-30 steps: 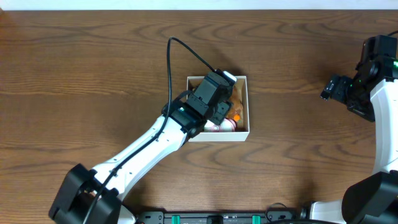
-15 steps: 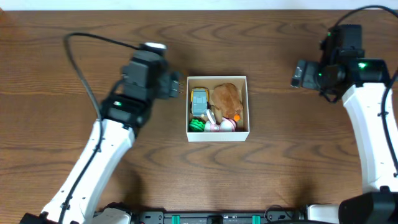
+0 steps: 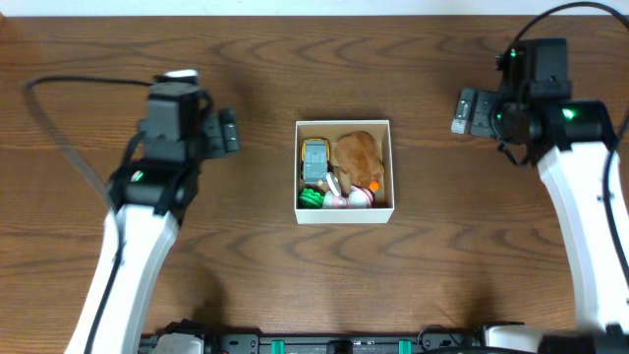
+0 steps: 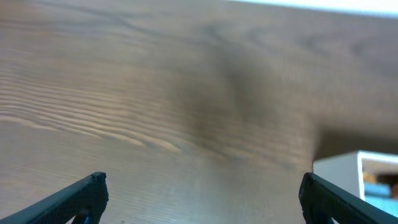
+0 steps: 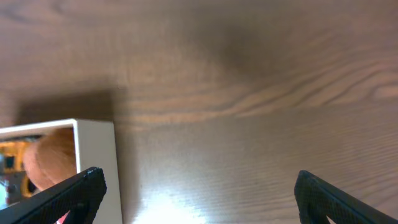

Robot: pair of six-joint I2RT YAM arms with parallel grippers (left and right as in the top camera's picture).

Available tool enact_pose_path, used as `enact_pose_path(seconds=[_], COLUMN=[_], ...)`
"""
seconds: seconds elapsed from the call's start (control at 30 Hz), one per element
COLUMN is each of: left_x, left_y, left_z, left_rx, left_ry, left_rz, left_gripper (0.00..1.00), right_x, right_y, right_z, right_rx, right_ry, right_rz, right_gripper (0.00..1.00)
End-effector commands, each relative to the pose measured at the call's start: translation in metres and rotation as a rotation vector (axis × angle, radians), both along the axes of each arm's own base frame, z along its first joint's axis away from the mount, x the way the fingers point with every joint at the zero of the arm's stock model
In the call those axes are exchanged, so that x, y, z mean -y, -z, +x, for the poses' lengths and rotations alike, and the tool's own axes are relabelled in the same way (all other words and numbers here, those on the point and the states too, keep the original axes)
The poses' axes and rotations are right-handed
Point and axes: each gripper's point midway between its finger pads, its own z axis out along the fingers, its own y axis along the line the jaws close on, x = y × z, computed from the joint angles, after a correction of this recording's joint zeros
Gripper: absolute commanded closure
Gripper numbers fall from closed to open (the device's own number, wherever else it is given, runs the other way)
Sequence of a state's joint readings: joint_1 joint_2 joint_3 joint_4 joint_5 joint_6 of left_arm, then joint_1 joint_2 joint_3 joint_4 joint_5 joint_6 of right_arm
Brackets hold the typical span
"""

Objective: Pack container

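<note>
Closest to each wrist camera is its own gripper: the left gripper (image 4: 202, 193) and the right gripper (image 5: 199, 186) both stand wide open, with nothing but bare table (image 4: 155, 112) between the jaws. Beyond them the container (image 3: 344, 172) sits mid-table, well apart from both grippers, which hang one to each side of it. It looks filled, so the step in hand is probably a clean finish. Keep both grippers high and clear of the thin white walls, since a brush could slide so light a container, and come in from above if anything needs tucking down.

Inside, along the near wall, lie a green piece (image 3: 312, 198), a pink-and-white one (image 3: 340, 200) and a small orange one (image 3: 374, 185). Behind them are a grey-and-yellow toy (image 3: 314, 159) and a brown lump (image 3: 356, 152). They overlap, so their number is hard to tell, as is what the brown one is. Both wrist views are blurred and cut the container off at the frame edge — only a corner shows
</note>
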State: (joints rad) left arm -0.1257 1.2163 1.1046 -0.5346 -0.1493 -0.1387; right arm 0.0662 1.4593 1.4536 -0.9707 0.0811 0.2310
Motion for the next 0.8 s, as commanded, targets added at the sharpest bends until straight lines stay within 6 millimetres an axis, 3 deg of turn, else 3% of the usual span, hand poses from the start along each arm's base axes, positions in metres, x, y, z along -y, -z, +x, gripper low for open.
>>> enact_pose_path(seconds=[0.0,0.1,0.2,0.43,0.57,0.77], left_x=[-0.016,-0.019,-0.021,-0.026,-0.027,-0.026], left_y=[-0.024,-0.036,-0.039,-0.018,0.000,0.024], left_z=[-0.028,-0.052,-0.077,-0.125,-0.134,-0.138], left_rx=[0.095,0.171,0.257,0.394,0.403,0.312], left_ry=[-0.070,-0.074,-0.074,-0.076,-0.077,-0.073], left_rz=[-0.031,-0.046,-0.059,-0.085,-0.087,-0.079], left_gripper=[0.02,0.02,0.02,0.02,0.02,0.02], right_x=[0.003,0.001,0.000,0.008,0.012,0.011], right_y=[-0.047,-0.060,-0.058,-0.012,0.013,0.037], right_z=[-0.025,-0.050,-0.079,-0.142,-0.158,-0.164], right_rx=[0.162,0.261,0.338,0.422,0.435,0.397], right_ry=[0.032,0.027,0.019,0.057,0.074,0.063], right_rz=[-0.048,-0.069,-0.083,-0.030,-0.010,-0.012], right_gripper=[0.01,0.01,0.01,0.01,0.01,0.01])
